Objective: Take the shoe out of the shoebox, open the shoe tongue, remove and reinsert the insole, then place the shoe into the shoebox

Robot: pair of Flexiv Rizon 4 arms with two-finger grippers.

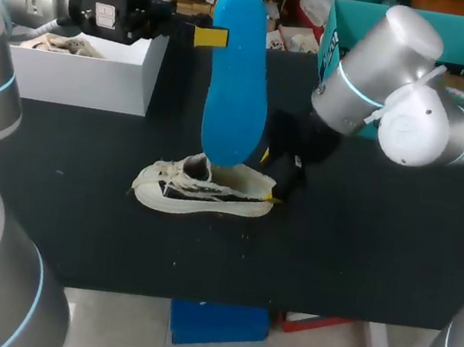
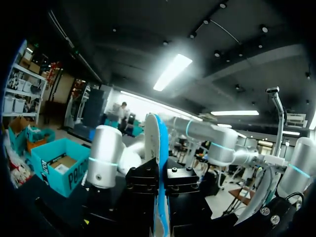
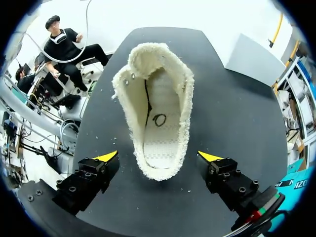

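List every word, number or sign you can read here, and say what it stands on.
Teal box: dark print on its side, blurred and partly hidden, unreadable.
Shoe: a black ring-shaped mark inside, not a legible word.
Blue insole: no text visible.

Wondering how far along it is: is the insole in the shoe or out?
Out. The left end effector grips the blue insole upright over the table; the right wrist view shows the shoe bare inside.

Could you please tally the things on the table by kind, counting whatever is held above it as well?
Shoes: 2
Blue insole: 1
Boxes: 2 (white box, teal box)
Total: 5
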